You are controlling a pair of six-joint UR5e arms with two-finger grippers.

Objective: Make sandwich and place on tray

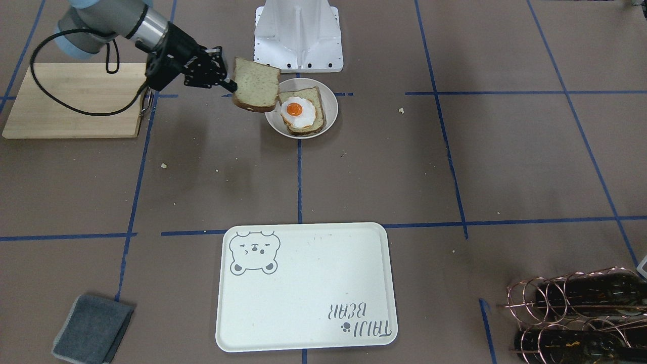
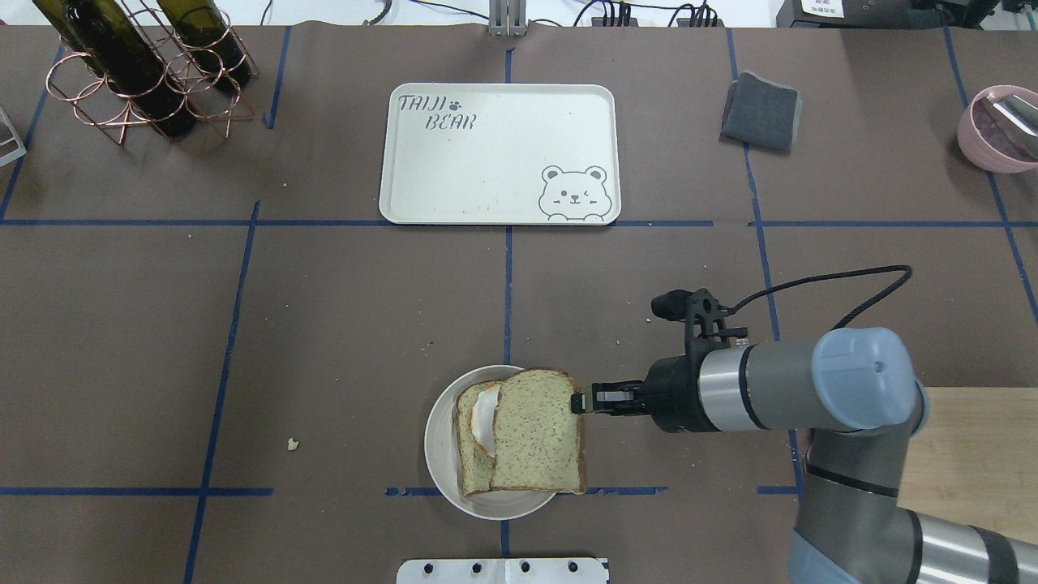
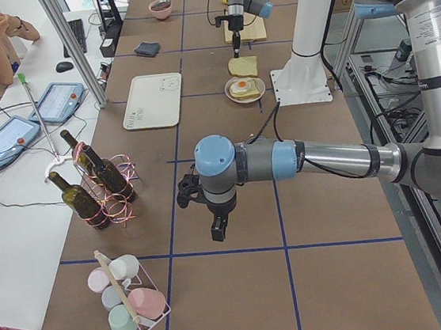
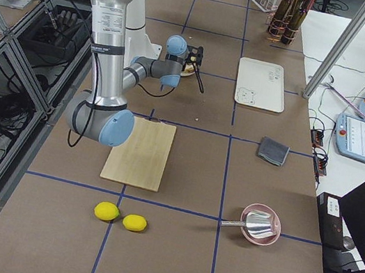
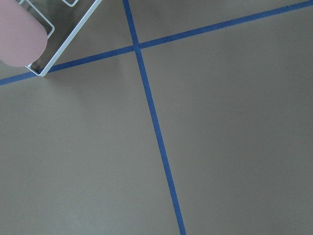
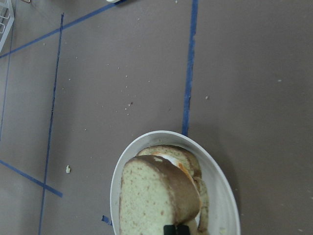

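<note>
My right gripper (image 1: 230,83) is shut on the edge of a speckled tan bread slice (image 1: 256,85) and holds it tilted just above a white plate (image 1: 331,101). On the plate lies a second slice with a white fried egg (image 1: 299,112), orange yolk up. In the overhead view the held slice (image 2: 539,434) covers most of the egg. The right wrist view shows the slice (image 6: 151,196) over the plate. The cream tray (image 1: 303,293) with the bear drawing lies bare at the far side. My left gripper (image 3: 220,230) hangs over the table far off; I cannot tell its state.
A wooden cutting board (image 1: 76,101) lies under the right arm. A grey cloth (image 1: 93,328) and a copper rack of bottles (image 1: 581,313) flank the tray. A pink bowl (image 2: 997,130), two lemons (image 4: 119,216) and a cup rack (image 3: 128,295) sit at the table's ends.
</note>
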